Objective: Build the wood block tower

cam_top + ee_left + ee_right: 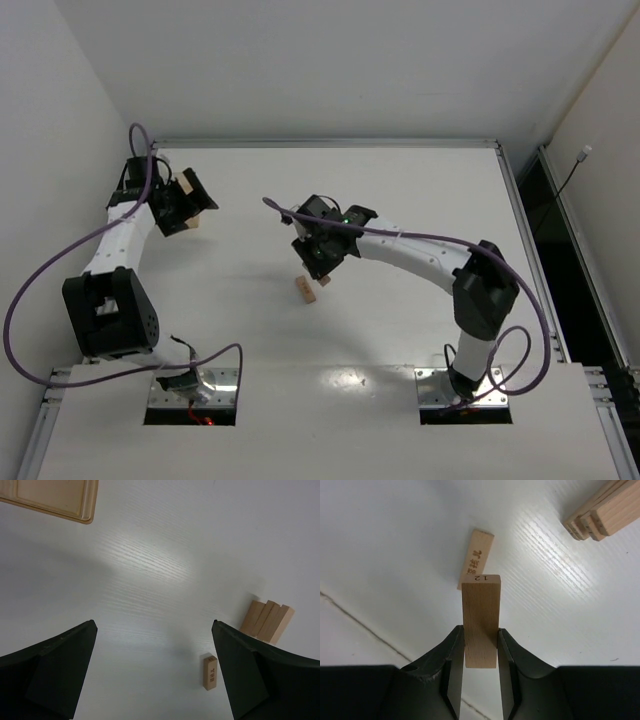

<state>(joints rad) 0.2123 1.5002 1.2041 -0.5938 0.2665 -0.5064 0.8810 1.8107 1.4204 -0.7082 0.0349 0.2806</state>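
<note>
My right gripper is shut on a light-tan wooden bar marked "12" and holds it above the table. A second bar lies flat on the table just beyond it; it also shows in the top view and the left wrist view. A small tight group of bars, the wood block tower, stands at the upper right of the right wrist view and at the right of the left wrist view. In the top view my right gripper hides it. My left gripper is open and empty, far left.
A larger pale wooden box lies by my left gripper, at the table's far left. A seam crosses the white table surface below the held bar. The table's raised frame runs along the far edge.
</note>
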